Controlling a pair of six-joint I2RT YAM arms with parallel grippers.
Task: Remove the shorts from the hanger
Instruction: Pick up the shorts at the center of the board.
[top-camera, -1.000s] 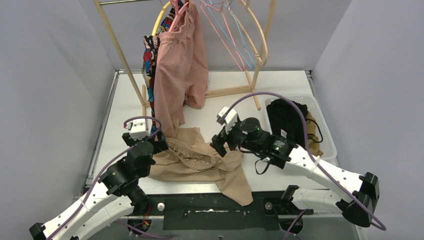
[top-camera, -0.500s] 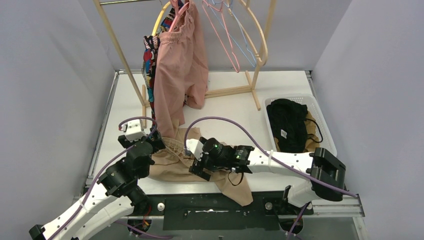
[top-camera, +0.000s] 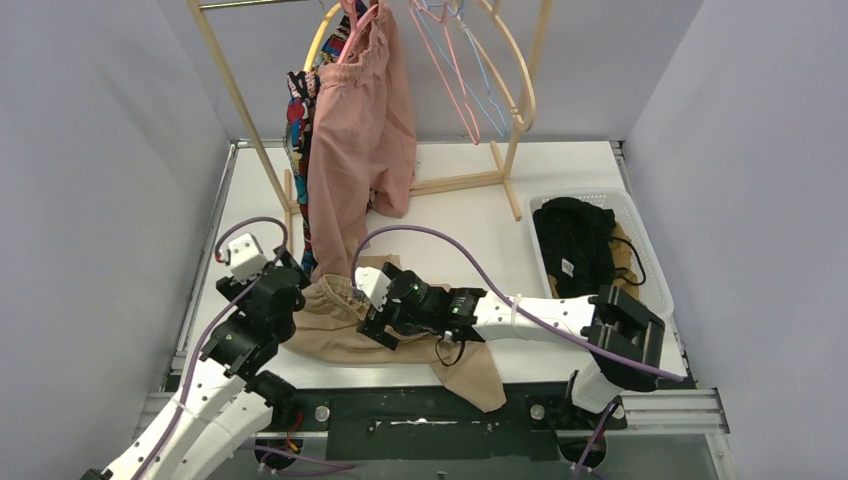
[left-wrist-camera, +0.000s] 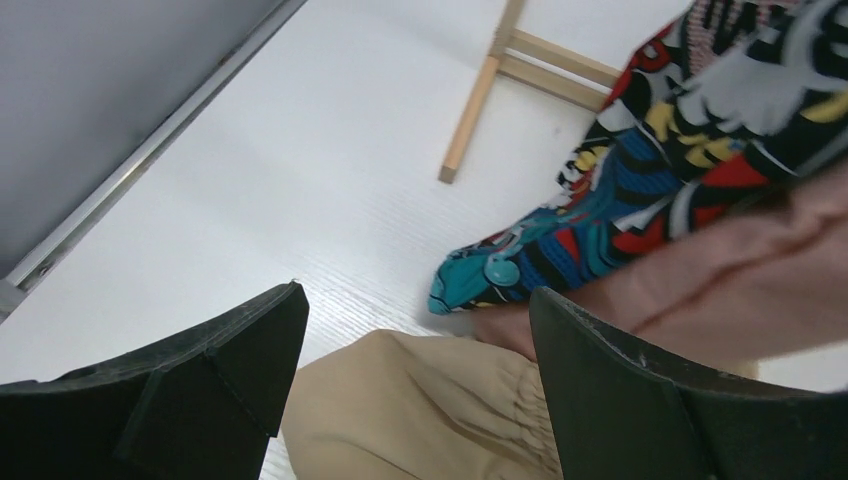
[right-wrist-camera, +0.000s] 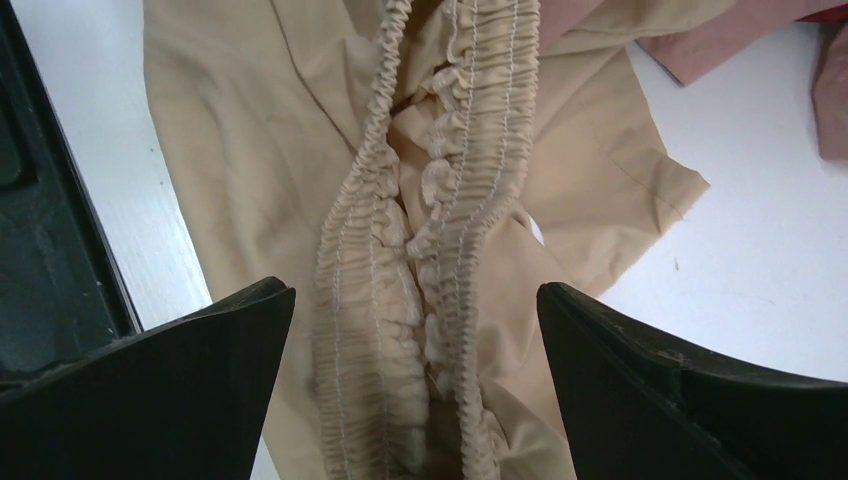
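Right end effector (right-wrist-camera: 415, 320) hangs spread wide over the beige shorts (right-wrist-camera: 250, 150) on the table (right-wrist-camera: 760, 250), seemingly not touching; left end effector (left-wrist-camera: 415, 330) gapes empty at their edge.

Beige shorts (right-wrist-camera: 380, 200) under right gripper (right-wrist-camera: 415, 300): soft matt cloth, puckered waistband. Rack (left-wrist-camera: 470, 120): bare smooth wood. Table (top-camera: 450, 215): smooth, matt.
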